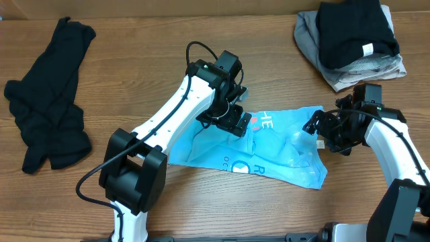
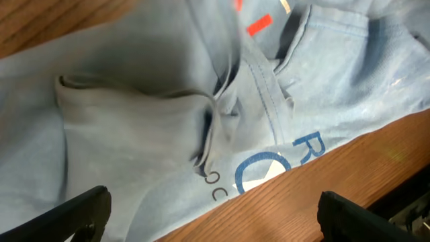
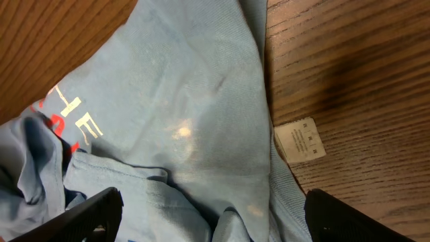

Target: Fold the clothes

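Observation:
The light blue T-shirt (image 1: 282, 151) lies crumpled on the wooden table, its white and red lettering partly showing. My left gripper (image 1: 235, 122) hovers over the shirt's left part. In the left wrist view it (image 2: 215, 225) stands open, with the shirt's (image 2: 134, 134) lower edge and bare wood between its fingers (image 2: 80, 212). My right gripper (image 1: 321, 131) is over the shirt's right end. In the right wrist view it (image 3: 222, 222) is open above bunched blue cloth (image 3: 181, 114), gripping nothing. A white label (image 3: 299, 140) lies on the wood beside the shirt.
A black garment (image 1: 50, 101) lies loosely bunched at the far left of the table. At the back right a folded black garment (image 1: 353, 30) rests on a grey one (image 1: 316, 44). Bare wood (image 1: 148, 40) lies between them.

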